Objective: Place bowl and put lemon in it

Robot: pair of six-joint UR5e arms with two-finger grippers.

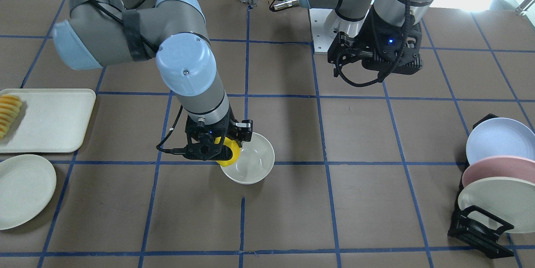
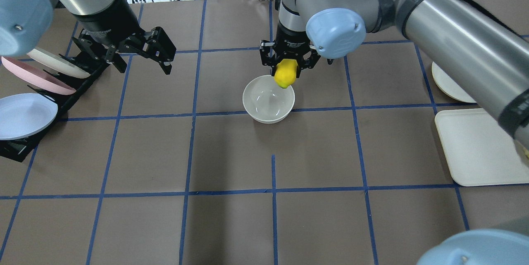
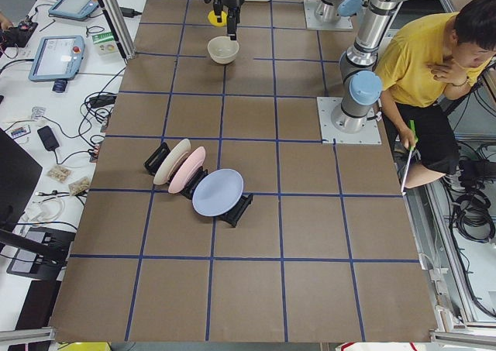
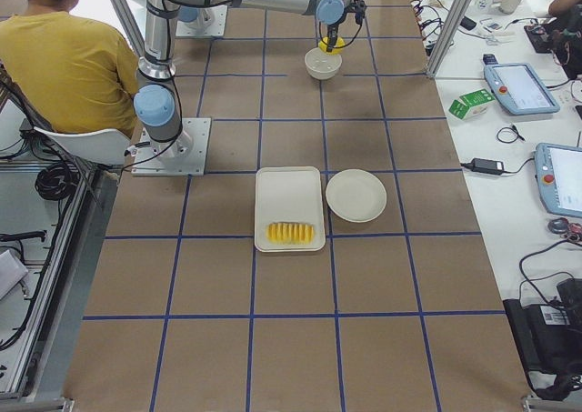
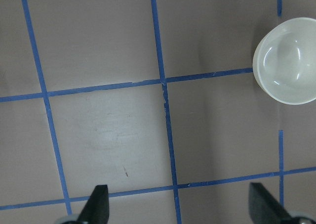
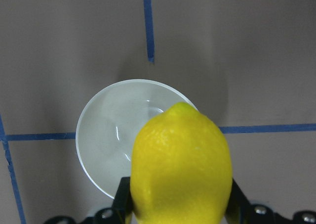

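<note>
Brown taped table (image 2: 231,153) as ground. Clamped right gripper (image 2: 288,61) on lemon (image 2: 284,74), hung over edge of upright bowl (image 2: 268,103), off centre. Showed left gripper (image 2: 144,56) spread wide, empty, well apart. Risked, if let go there, clipping rim, bouncing out or tipping bowl.

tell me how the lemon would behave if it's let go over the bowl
The lemon looks firm: the right gripper pinches it without visible denting. Being oval, it would probably roll, though the deep bowl should contain it.
</note>
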